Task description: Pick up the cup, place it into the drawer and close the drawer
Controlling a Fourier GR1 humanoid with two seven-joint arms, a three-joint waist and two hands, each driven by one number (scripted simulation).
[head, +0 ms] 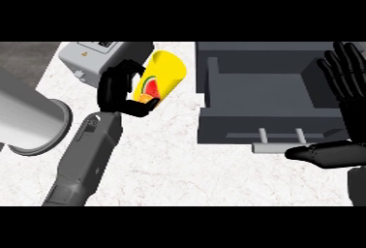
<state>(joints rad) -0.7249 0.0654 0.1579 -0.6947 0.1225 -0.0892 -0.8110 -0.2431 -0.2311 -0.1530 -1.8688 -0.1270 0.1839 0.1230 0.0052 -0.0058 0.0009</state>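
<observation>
Cup point(163, 77) held in left hand point(118, 92); drawer point(261, 97) open beside it.

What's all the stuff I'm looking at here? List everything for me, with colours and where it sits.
cup: one, yellow with a watermelon picture, tilted, left of the drawer, held by the left robot hand.
drawer: one, dark grey, open, upper right, two pale handle posts at its front.
appliance: one, light grey box, upper left, behind the cup.
cylinder: one, large, silver-grey, left edge, standing upright.
counter: one, white marbled, under everything.
left robot hand: one, black, on a grey forearm, fingers curled round the cup.
right robot hand: one, black, right edge, open with fingers up, resting.
</observation>
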